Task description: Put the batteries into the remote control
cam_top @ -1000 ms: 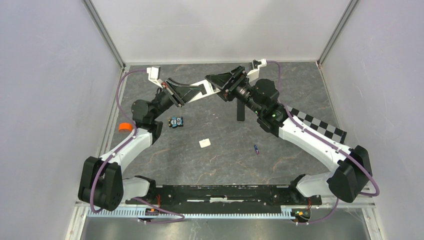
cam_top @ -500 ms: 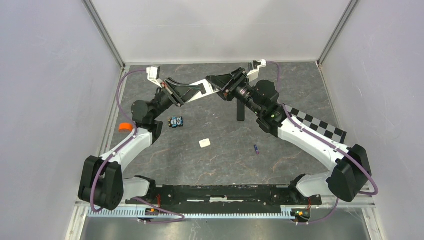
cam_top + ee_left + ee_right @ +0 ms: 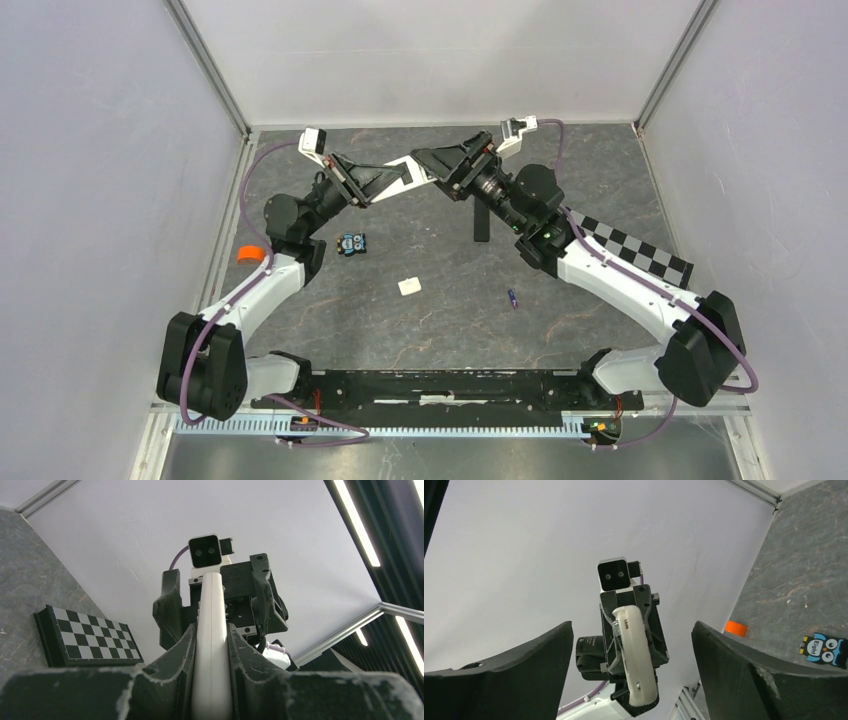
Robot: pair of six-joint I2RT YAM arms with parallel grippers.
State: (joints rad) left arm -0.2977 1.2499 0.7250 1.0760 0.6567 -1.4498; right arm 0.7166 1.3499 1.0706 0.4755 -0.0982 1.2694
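Observation:
My left gripper (image 3: pixel 393 180) is shut on a white remote control (image 3: pixel 212 600), which is clamped edge-on between both fingers (image 3: pixel 177 650) and held up above the back of the table. My right gripper (image 3: pixel 432 160) faces it from the right. It is open wide, with the remote's far end (image 3: pixel 636 655) in the gap, touching neither finger (image 3: pixel 744 665). One dark bluish battery (image 3: pixel 512 298) lies on the table to the front right. A black remote (image 3: pixel 481 222) lies flat under the right arm.
A small white piece (image 3: pixel 409 286) lies mid-table. An owl sticker toy (image 3: pixel 350 243) and an orange tape roll (image 3: pixel 250 254) lie on the left. A checkerboard plate (image 3: pixel 640 255) lies on the right. Walls close off three sides.
The right gripper's jaws have spread wide. The left wrist has turned slightly, still holding the white remote.

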